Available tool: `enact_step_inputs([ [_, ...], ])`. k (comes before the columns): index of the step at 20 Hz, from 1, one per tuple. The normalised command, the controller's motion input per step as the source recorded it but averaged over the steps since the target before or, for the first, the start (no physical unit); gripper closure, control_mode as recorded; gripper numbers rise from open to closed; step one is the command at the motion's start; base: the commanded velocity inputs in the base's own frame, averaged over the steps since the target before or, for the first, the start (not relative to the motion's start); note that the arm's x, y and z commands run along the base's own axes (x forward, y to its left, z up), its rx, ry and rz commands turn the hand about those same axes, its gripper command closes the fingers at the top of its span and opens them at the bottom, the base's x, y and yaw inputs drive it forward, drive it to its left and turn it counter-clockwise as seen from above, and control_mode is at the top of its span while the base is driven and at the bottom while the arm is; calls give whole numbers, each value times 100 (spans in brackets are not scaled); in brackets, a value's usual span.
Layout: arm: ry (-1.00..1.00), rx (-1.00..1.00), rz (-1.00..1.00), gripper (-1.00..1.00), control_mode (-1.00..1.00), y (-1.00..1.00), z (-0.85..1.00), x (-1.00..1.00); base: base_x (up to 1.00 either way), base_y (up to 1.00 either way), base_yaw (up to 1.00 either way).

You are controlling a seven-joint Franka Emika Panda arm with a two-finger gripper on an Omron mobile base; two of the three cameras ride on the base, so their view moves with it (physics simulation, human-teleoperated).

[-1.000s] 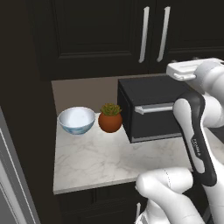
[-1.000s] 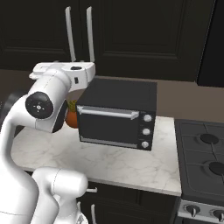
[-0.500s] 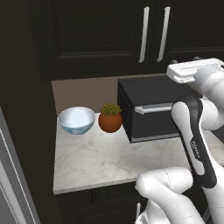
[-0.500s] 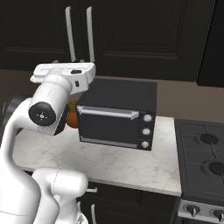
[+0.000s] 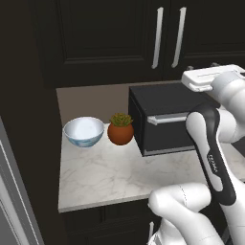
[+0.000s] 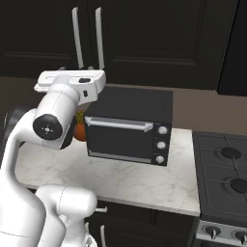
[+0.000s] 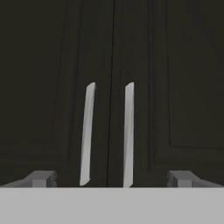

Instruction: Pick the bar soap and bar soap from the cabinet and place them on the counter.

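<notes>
The cabinet [image 5: 110, 43] is dark, with both panelled doors closed, so the bar soaps are hidden. Its two silver bar handles [image 7: 87, 133] stand side by side at the doors' meeting edge. My gripper [image 7: 112, 179] faces these handles squarely from a short distance, open, with nothing between its fingers. From the base views the gripper [image 5: 202, 67] [image 6: 75, 70] hovers above the toaster oven, just below the handles [image 6: 99, 38]. The marble counter [image 5: 110, 172] [image 6: 135, 178] lies below.
A black toaster oven [image 5: 167, 117] [image 6: 130, 128] stands on the counter under my hand. A pale blue bowl [image 5: 83, 131] and a potted plant in a red pot [image 5: 120, 129] sit to its left. A stove [image 6: 224, 173] adjoins the counter on the right.
The hand has levelled out slightly in front of the cabinet doors and the forearm has shifted a little. The fingers stay open and the doors stay closed.
</notes>
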Motion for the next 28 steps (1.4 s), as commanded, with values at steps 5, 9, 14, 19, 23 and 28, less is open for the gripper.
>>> enact_step_inputs([
  [5,2,3,0,-100,-100,0,0,3,0,0,0],
  [9,2,3,0,-100,-100,0,0,5,0,0,0],
  [14,0,1,0,-100,-100,0,0,5,0,0,0],
  [19,0,0,-1,-100,-100,0,0,5,0,0,0],
  [23,0,0,0,-100,-100,0,0,5,0,0,0],
  [28,0,0,-2,-100,-100,0,0,9,0,0,0],
])
